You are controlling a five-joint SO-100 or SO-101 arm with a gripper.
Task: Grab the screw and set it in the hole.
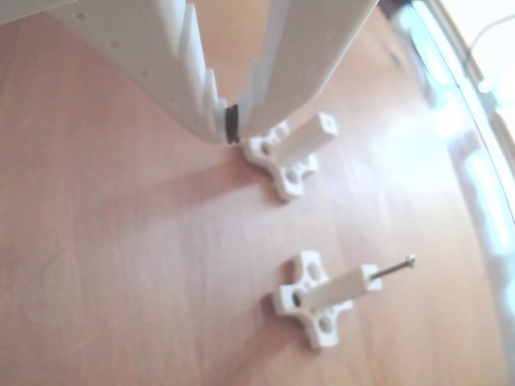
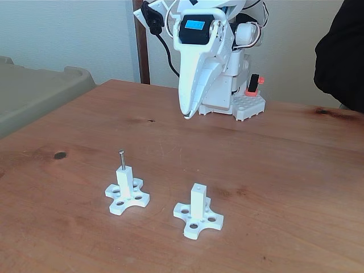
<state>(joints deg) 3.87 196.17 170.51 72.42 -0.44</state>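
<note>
The thin silver screw point(image 2: 121, 158) stands upright in the top of the left white post point(image 2: 125, 181) in the fixed view. The other view shows the same screw point(image 1: 394, 268) sticking out of the end of its post point(image 1: 342, 288). The second white post point(image 2: 198, 200) on the right has a tiny dark hole point(image 2: 198, 186) in its end face, seen bare in the other view as well point(image 1: 327, 123). My white gripper point(image 2: 186, 115) hangs shut above the table behind both posts. Its tips point(image 1: 231, 125) meet beside the bare post point(image 1: 310, 135).
The arm's base point(image 2: 244, 105) stands at the back of the wooden table point(image 2: 284, 170). A grey-green bin point(image 2: 40, 94) sits off the left edge. A person's dark sleeve point(image 2: 341, 51) is at the upper right. A bright glossy rim point(image 1: 475, 169) bounds the table in the other view.
</note>
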